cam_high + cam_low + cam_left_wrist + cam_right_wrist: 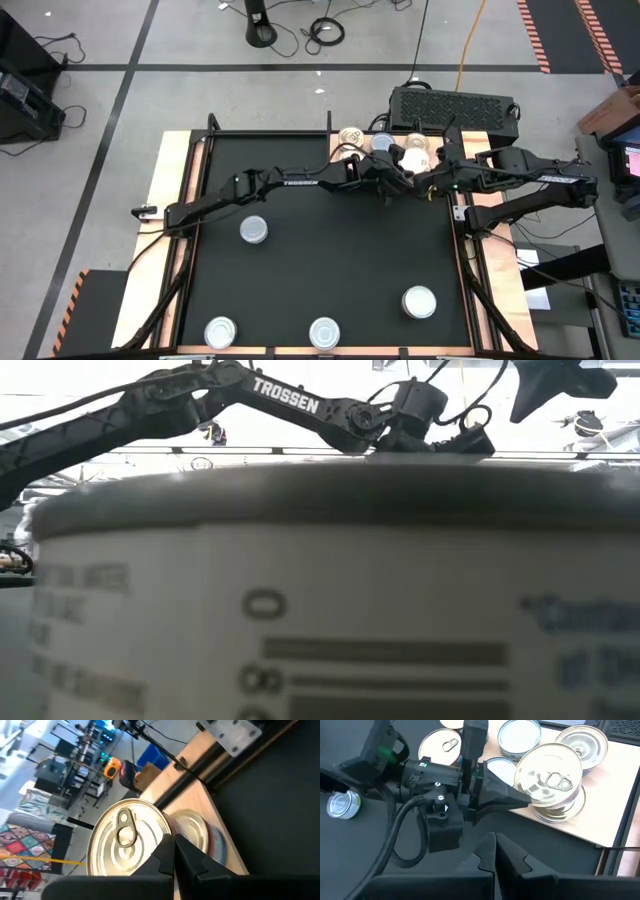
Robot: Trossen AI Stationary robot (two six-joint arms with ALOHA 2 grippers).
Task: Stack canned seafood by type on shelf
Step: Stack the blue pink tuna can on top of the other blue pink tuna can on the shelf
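Shelf (352,146): several tins (550,779) grouped, some stacked.
Bench (330,245): four tins (254,230) left.
Left pincer (520,798): pressed together beside stack.
Right pincer (495,851): pressed together, empty.

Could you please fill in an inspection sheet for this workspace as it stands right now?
Surface: black table mat framed by narrow wooden side strips.
Job's things: light-brown wooden board at the far edge carries a cluster of short round tins, one pair stacked; four silver-topped tins stand loose on the mat.
Clutter: nothing seen on the mat.
Grippers: left gripper shut, its tip at the stacked tins; right gripper shut, empty, over the mat beside the board.
Cables: black leads on the floor, a yellow cable behind the table.
Surroundings: black ventilated box behind the board.
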